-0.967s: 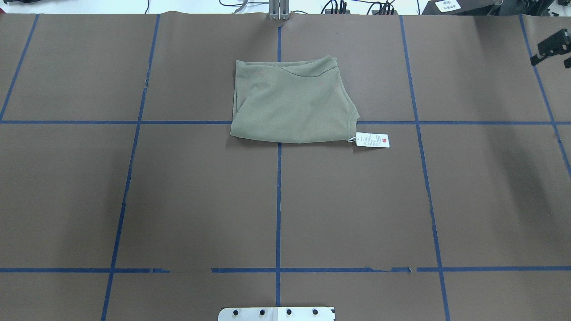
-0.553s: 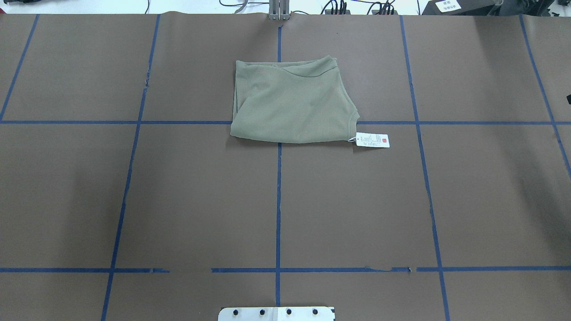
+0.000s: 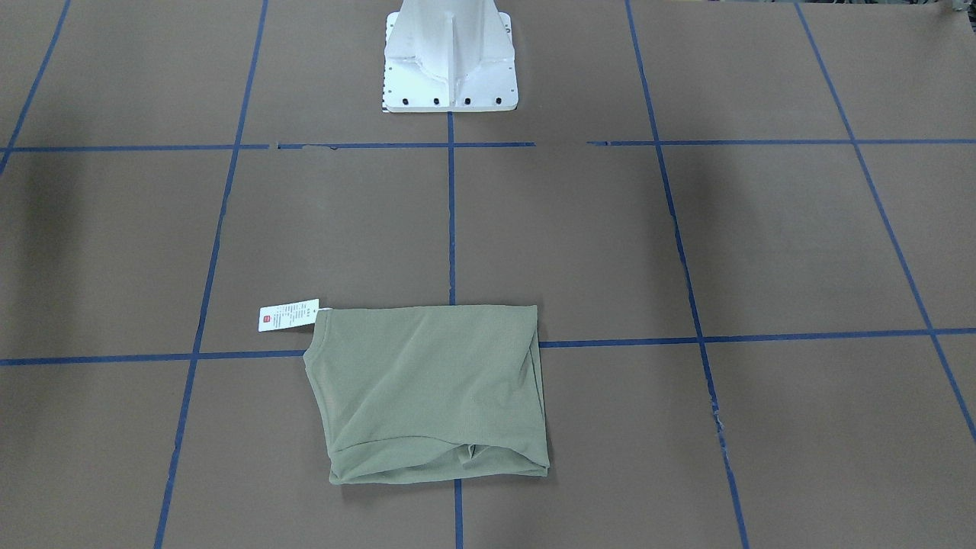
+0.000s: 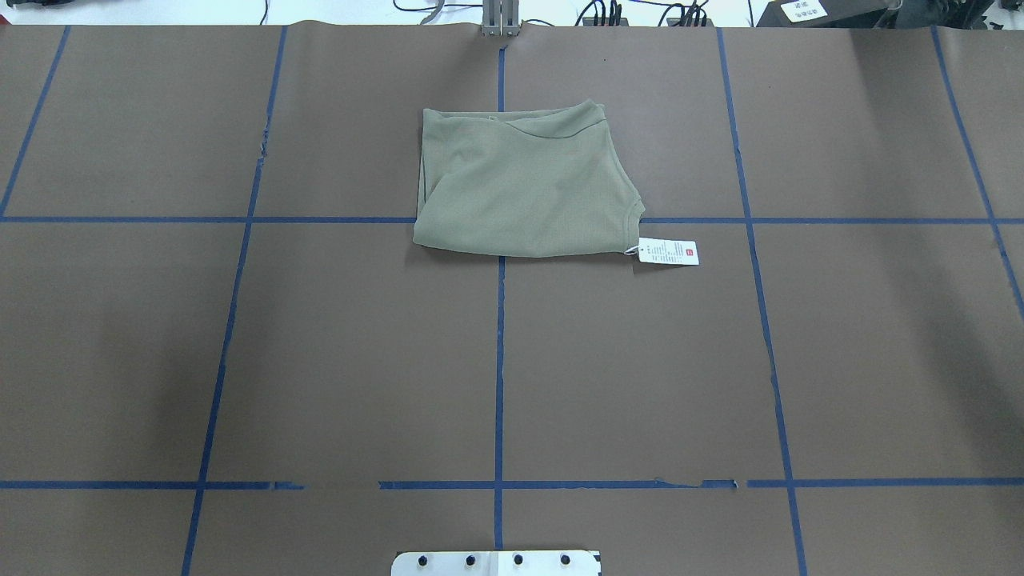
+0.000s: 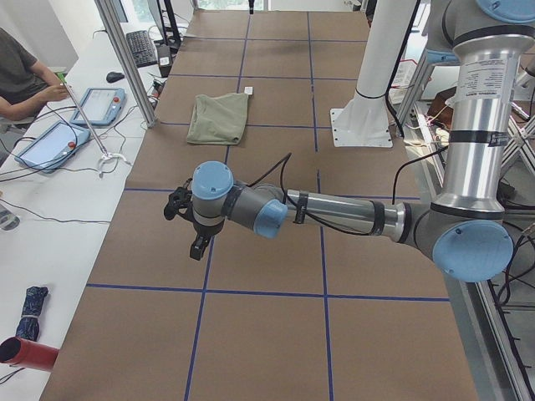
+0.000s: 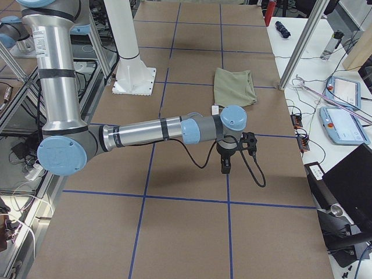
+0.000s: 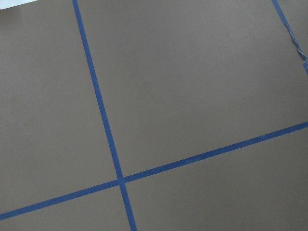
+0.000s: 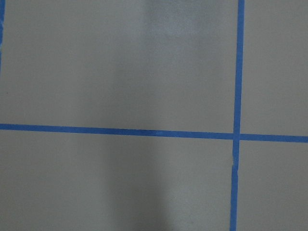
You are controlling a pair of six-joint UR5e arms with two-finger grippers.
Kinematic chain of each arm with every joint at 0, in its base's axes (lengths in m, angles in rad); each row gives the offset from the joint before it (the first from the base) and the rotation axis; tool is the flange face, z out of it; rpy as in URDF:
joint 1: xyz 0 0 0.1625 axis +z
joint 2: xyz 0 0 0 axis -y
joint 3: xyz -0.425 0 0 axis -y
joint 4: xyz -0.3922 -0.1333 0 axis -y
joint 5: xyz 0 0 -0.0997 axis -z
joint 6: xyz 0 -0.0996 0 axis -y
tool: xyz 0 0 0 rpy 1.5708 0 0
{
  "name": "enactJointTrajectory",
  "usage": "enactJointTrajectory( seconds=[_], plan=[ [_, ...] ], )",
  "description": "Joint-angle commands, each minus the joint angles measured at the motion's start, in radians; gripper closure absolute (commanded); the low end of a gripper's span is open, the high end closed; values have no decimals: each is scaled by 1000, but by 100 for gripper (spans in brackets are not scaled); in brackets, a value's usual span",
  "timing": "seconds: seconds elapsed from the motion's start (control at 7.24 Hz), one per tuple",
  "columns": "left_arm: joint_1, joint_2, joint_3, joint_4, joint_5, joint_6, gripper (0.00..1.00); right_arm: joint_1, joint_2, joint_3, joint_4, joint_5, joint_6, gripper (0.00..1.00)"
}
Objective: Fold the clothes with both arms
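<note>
The olive-green shirt [image 4: 524,188] lies folded into a compact rectangle at the far middle of the brown table; it also shows in the front view [image 3: 427,389]. Its white price tag [image 4: 669,251] sticks out at the near right corner. No gripper touches it. My left gripper [image 5: 199,246] shows only in the left side view, hanging over the table's left end, far from the shirt [image 5: 219,117]. My right gripper [image 6: 225,167] shows in the right side view, over the right end. Both are open. Both wrist views show only bare table.
The white pedestal [image 3: 450,61] stands at the near middle edge. Blue tape lines [image 4: 499,360] grid the table. An aluminium post [image 5: 125,63] and touch tablets [image 5: 99,104] stand along the far side, where an operator [image 5: 17,75] sits.
My right gripper, at the right edge of the overhead view one second ago, has moved out of that view. The shirt and tag have not moved.
</note>
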Motion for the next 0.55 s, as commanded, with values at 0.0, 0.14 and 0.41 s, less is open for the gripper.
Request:
enactJointTrajectory(
  seconds=[0.0,0.14,0.41],
  plan=[
    [-18,40,-7,2,12,40,0,1,-3,6,-13,-23,0,0],
    [-14,40,9,22,40,37,0,1,-6,7,-8,-55,0,0],
    [-15,31,-6,49,44,9,0,1,-9,7,-6,-81,0,0]
  ],
)
